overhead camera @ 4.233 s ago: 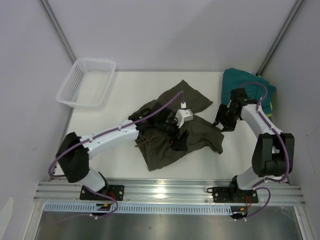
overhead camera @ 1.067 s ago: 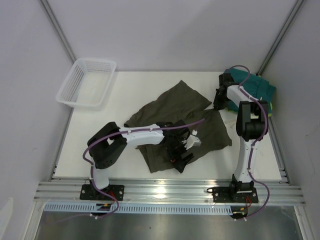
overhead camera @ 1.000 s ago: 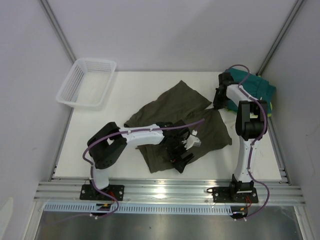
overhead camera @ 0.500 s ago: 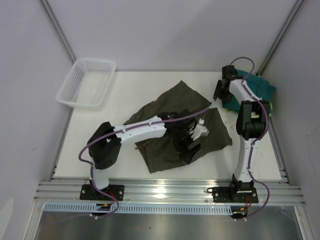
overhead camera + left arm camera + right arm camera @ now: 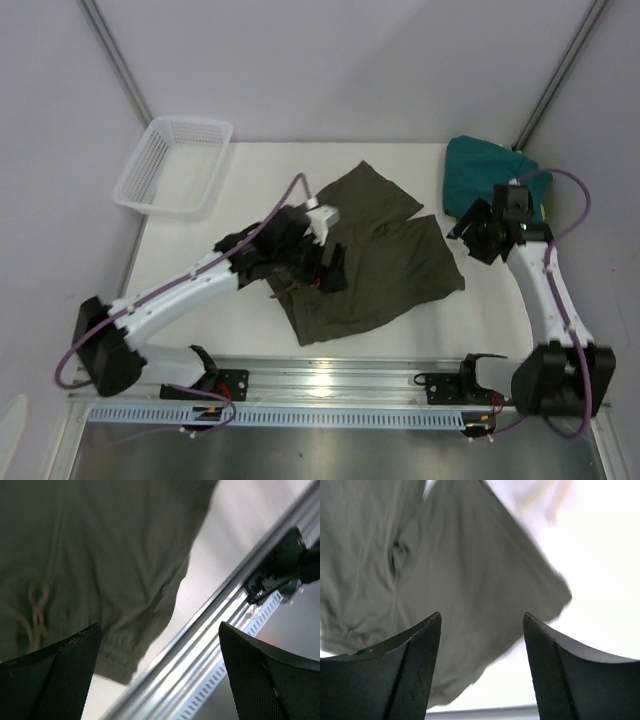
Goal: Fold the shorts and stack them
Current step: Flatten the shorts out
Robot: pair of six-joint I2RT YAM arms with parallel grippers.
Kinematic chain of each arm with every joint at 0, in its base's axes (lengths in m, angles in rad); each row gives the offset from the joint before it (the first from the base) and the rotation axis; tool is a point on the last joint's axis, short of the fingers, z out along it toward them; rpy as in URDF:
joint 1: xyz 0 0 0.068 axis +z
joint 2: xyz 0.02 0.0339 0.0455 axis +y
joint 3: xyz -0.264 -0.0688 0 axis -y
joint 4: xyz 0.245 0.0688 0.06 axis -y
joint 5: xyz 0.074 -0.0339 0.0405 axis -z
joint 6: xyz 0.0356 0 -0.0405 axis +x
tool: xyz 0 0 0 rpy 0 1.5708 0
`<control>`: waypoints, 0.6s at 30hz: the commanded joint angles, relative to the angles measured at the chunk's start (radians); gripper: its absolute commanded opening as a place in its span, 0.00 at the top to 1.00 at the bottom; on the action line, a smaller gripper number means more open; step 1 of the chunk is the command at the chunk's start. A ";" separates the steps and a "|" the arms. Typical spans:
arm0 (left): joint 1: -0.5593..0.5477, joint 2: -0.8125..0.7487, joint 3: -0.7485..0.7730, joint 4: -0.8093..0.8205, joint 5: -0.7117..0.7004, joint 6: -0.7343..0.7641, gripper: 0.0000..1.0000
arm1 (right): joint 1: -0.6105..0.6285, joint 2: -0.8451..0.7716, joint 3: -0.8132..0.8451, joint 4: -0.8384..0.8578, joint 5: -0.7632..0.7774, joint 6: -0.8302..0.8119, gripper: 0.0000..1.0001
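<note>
The olive-green shorts (image 5: 385, 262) lie spread on the white table, one leg toward the back, the other to the right. Their tan drawstring (image 5: 34, 611) shows in the left wrist view. My left gripper (image 5: 325, 272) hangs open over the waist end of the shorts (image 5: 110, 555), holding nothing. My right gripper (image 5: 478, 235) is open just right of the shorts' right leg and looks down on the cloth (image 5: 470, 570), its fingers empty. The folded teal shorts (image 5: 487, 167) sit at the back right corner.
A white plastic basket (image 5: 175, 165) stands at the back left corner. The metal rail (image 5: 340, 375) runs along the table's near edge, close below the shorts' hem, and appears as the rail (image 5: 225, 615) in the left wrist view. Walls close in on both sides.
My right gripper has opened and risen beside the shorts' right leg. My left arm has lifted and moved left. The shorts lie flat.
</note>
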 commanded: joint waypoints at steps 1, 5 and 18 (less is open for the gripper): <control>0.034 -0.240 -0.267 0.123 -0.114 -0.338 0.01 | -0.035 -0.205 -0.129 -0.019 -0.043 0.183 0.30; 0.043 -0.471 -0.464 0.125 -0.205 -0.538 0.01 | -0.075 -0.368 -0.276 -0.068 -0.092 0.254 0.25; 0.045 -0.774 -0.837 0.179 -0.176 -0.938 0.01 | -0.092 -0.585 -0.534 -0.026 -0.019 0.441 0.35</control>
